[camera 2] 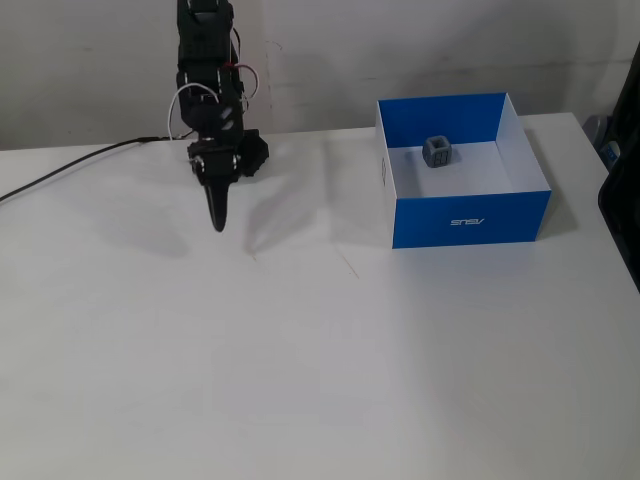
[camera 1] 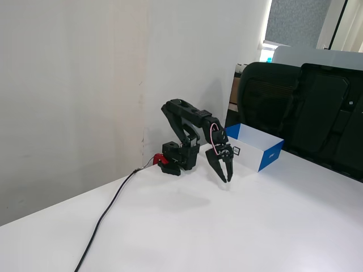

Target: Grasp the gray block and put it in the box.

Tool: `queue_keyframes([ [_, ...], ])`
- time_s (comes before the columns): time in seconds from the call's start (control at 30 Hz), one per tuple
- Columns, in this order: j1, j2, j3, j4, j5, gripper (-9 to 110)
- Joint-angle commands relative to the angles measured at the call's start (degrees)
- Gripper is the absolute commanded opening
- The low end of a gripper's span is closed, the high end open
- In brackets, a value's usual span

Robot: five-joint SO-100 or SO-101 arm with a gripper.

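The gray block rests on the white floor of the box, near its back wall. In a fixed view from the side, the box shows its blue and white walls and the block is hidden inside. My gripper points down over the bare table, well to the left of the box, and its fingers seem to taper to one tip. From the side, the gripper hangs just above the tabletop in front of the box. It is open and holds nothing.
The arm's base stands by the wall with a red part beside it. A black cable runs left across the table. Black chairs stand behind the table's far edge.
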Motion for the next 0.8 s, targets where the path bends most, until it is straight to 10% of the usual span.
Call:
queue_keyframes([
  [0.0, -1.05, 5.01, 3.16, -5.19, -1.85, 0],
  [0.77, 3.16, 49.13, 29.36, 11.87, -9.32, 0],
])
